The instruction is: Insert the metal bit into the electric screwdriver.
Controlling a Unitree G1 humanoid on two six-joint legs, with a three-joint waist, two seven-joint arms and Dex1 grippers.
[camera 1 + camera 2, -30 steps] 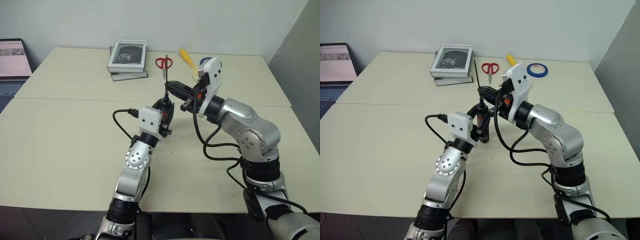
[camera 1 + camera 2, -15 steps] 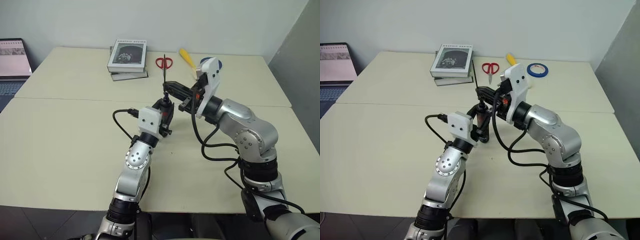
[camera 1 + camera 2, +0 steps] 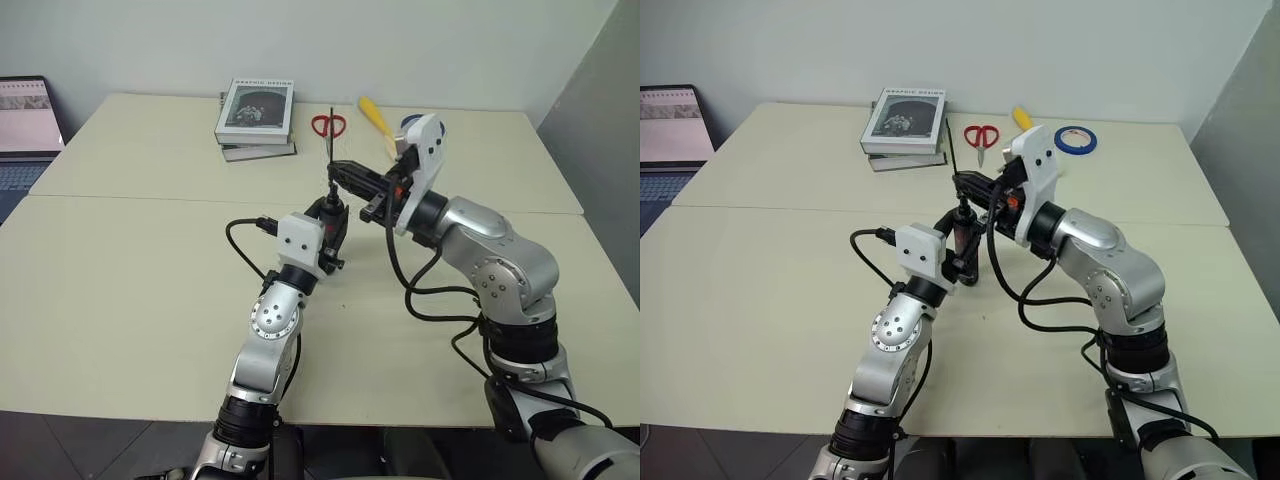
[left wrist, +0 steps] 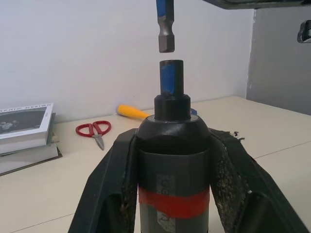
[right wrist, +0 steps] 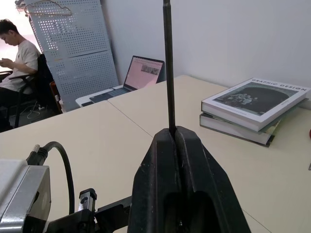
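My left gripper [image 3: 331, 226] is shut on the electric screwdriver [image 4: 172, 160] and holds it upright, with the red band between the fingers [image 4: 114, 170] and the bluish tip [image 4: 171, 80] on top. My right gripper [image 5: 176, 141] is shut on the metal bit [image 5: 168, 68], a thin grey rod standing vertical. In the head views the right gripper [image 3: 336, 171] sits just above the screwdriver [image 3: 331, 212]. The bit's lower end [image 4: 165, 34] hangs a small gap above the screwdriver's tip, nearly in line with it.
At the back of the table [image 3: 130, 270] lie a stack of books [image 3: 254, 118], red-handled scissors [image 3: 327, 125], a yellow-handled brush [image 3: 375, 117] and a blue tape roll [image 3: 1075, 139]. A laptop [image 3: 25, 120] stands far left. A person [image 5: 17, 63] sits beyond it.
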